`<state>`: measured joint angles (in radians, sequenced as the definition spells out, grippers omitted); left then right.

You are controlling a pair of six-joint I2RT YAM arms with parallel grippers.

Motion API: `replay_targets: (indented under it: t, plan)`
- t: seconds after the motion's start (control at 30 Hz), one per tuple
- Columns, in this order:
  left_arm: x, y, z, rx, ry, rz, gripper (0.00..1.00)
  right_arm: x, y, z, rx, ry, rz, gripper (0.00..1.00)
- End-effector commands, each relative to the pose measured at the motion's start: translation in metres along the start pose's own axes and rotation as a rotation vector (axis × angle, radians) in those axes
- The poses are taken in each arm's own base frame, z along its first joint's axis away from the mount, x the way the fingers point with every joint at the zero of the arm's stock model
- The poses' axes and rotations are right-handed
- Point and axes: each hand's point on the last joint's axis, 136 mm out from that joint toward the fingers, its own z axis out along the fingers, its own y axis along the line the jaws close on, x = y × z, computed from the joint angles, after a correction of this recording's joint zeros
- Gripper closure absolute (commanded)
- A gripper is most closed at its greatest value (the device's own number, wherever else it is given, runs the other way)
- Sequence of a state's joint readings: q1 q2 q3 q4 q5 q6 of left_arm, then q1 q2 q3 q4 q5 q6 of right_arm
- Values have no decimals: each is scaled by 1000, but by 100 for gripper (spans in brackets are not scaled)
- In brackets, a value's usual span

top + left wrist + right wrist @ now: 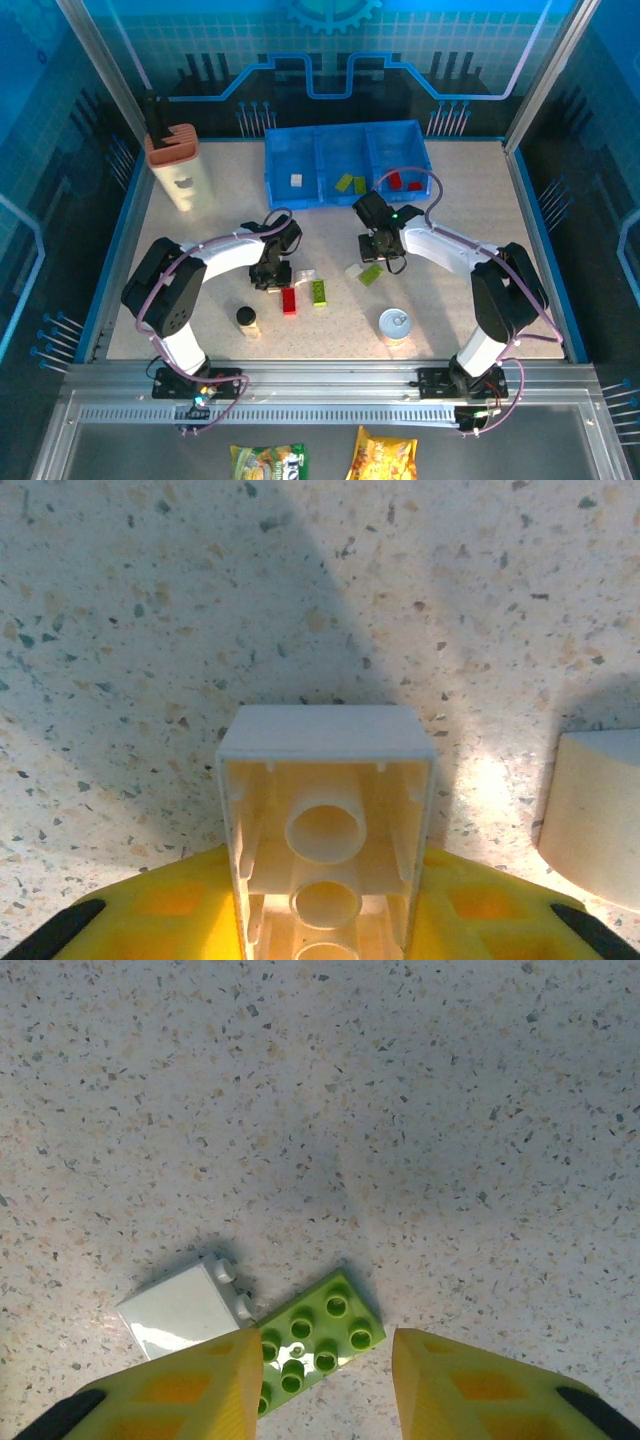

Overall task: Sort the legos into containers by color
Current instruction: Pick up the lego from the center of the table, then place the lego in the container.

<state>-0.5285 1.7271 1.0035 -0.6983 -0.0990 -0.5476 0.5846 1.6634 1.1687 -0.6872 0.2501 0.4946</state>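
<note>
Left jaws grip hollow-bottomed white brick (325, 780); right jaws apart over green brick (315, 1335).

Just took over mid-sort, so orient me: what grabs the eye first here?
The bright blue bin tray across the back stands out first, with a few bricks inside. Closer in, the left gripper is clamped on a white brick, hollow underside showing, while the right gripper hangs open over a lime green brick.
</note>
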Motion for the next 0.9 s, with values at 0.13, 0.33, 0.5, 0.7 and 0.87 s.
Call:
replay_targets:
  t: [0.13,0.33,0.5,0.7,0.87]
  plan:
    - [1,-1,0,-14,3,17,64,2,2,-12,2,-30,-5,60]
    - [-6,-2,-10,-15,-25,25,64,1,1,-16,5,-38,-2,60]
    - [-15,-8,-21,-1,-51,37,64,3,-2,-20,10,-43,0,60]
    - [-31,-19,-37,19,-90,59,64,6,-6,-26,22,-51,6,60]
    - [-51,-29,-51,32,-127,80,64,9,-11,-33,33,-57,7,60]
